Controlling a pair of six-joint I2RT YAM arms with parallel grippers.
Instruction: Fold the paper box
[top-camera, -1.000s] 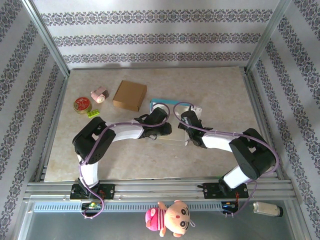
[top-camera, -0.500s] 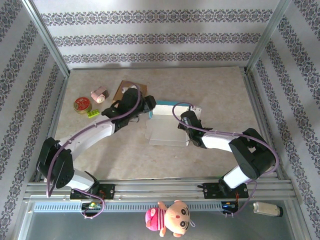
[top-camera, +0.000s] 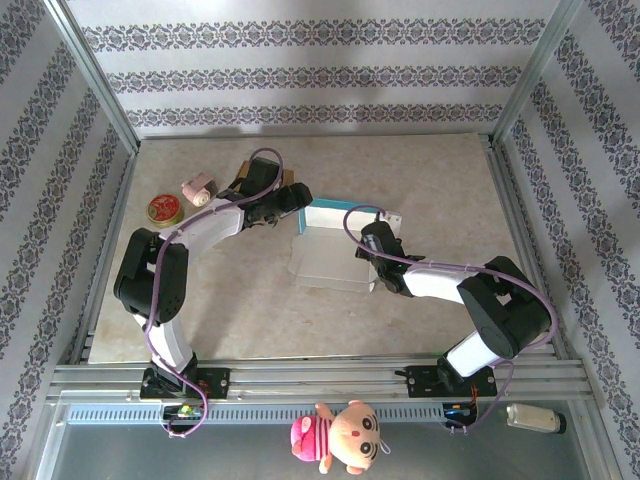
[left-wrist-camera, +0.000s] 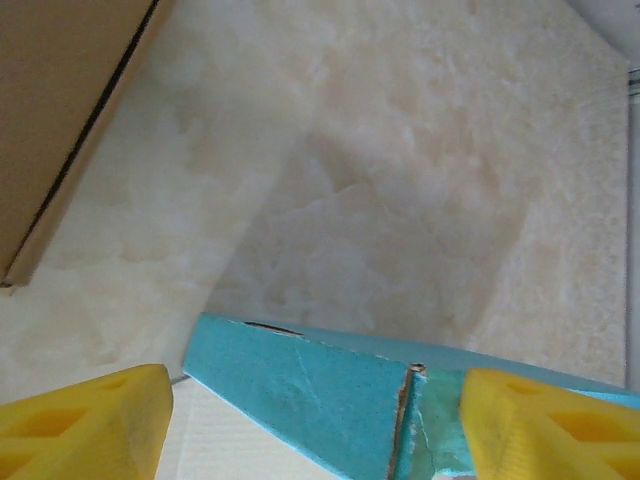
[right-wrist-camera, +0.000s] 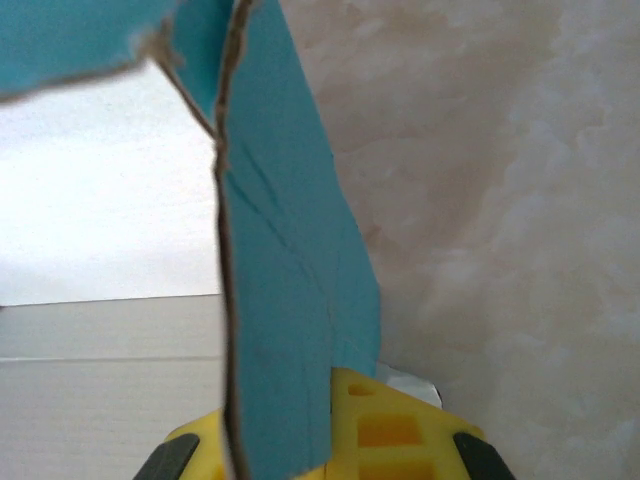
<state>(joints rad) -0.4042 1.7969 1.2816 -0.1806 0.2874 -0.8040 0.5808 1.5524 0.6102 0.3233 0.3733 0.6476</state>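
**Top view:** the paper box (top-camera: 330, 255), white inside and teal outside, lies on the desk (top-camera: 430, 180). The left hand (top-camera: 297, 200) is at the box's far left corner and the right hand (top-camera: 372, 262) at its right wall.

**Left wrist view:** the left hand (left-wrist-camera: 315, 420) is spread open, its fingers (left-wrist-camera: 80, 420) straddling the box's teal wall without touching it. A brown carton (left-wrist-camera: 60, 110) lies just beyond the box.

**Right wrist view:** the right hand (right-wrist-camera: 290, 440) is clamped on the box's teal wall.

**Risks, as judged:** closing off-centre may crease the ragged wall edge; held by one grip, the box may swivel; the left arm may nudge the carton
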